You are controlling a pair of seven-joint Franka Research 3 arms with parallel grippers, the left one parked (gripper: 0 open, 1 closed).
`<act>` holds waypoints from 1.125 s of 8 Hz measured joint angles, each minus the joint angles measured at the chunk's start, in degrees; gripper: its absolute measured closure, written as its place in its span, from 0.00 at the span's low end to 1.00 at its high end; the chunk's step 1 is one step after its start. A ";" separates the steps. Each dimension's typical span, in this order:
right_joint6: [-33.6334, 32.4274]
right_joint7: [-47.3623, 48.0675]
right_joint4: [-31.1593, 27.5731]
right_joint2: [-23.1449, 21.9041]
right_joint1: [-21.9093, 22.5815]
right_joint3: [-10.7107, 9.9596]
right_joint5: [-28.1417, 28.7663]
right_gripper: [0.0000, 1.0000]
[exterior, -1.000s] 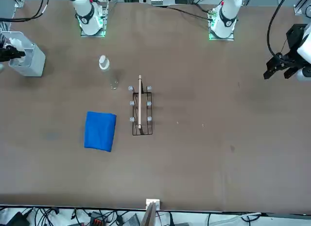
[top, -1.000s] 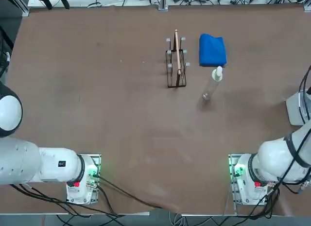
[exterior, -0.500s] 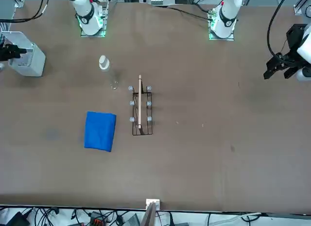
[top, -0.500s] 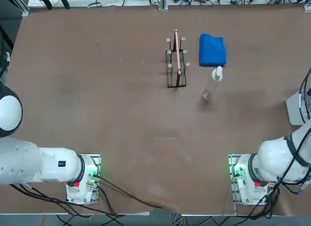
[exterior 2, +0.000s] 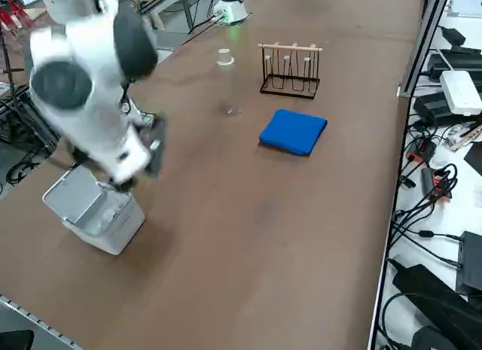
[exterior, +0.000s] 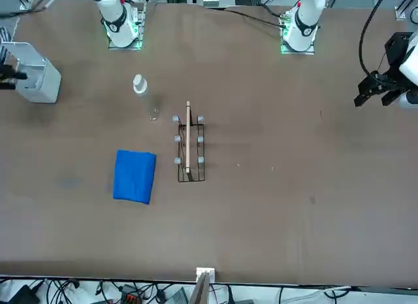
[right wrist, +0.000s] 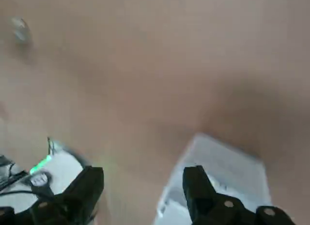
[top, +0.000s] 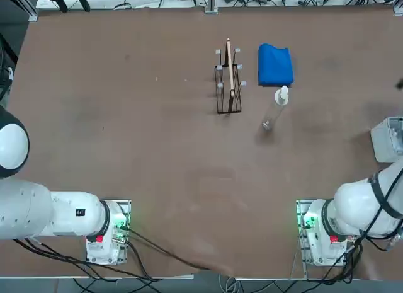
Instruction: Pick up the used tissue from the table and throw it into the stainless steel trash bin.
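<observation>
The stainless steel trash bin stands on the brown table at its right edge, its open top facing up. My right gripper hangs in the air close above the bin, open, with nothing between its black fingers. In the wrist view the bin shows partly behind one finger. The used tissue is out of view in every frame.
A blue cloth, a small clear bottle with a white cap and a dark wire rack stand together at the table's far middle. Cables and devices lie past the table's far edge.
My right gripper has gone from nearly shut to open over the bin. The arm has swung away from above the bin, leaving its top uncovered in the top view.
</observation>
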 joint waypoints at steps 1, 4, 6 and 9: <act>-0.68 2.45 4.35 -0.75 3.84 0.20 0.65 0.00; -0.75 16.24 13.56 -1.21 15.84 0.61 0.73 0.00; 1.03 26.60 15.99 -1.04 21.98 0.67 0.75 0.00; 2.60 39.66 17.25 -1.08 30.50 0.63 0.54 0.00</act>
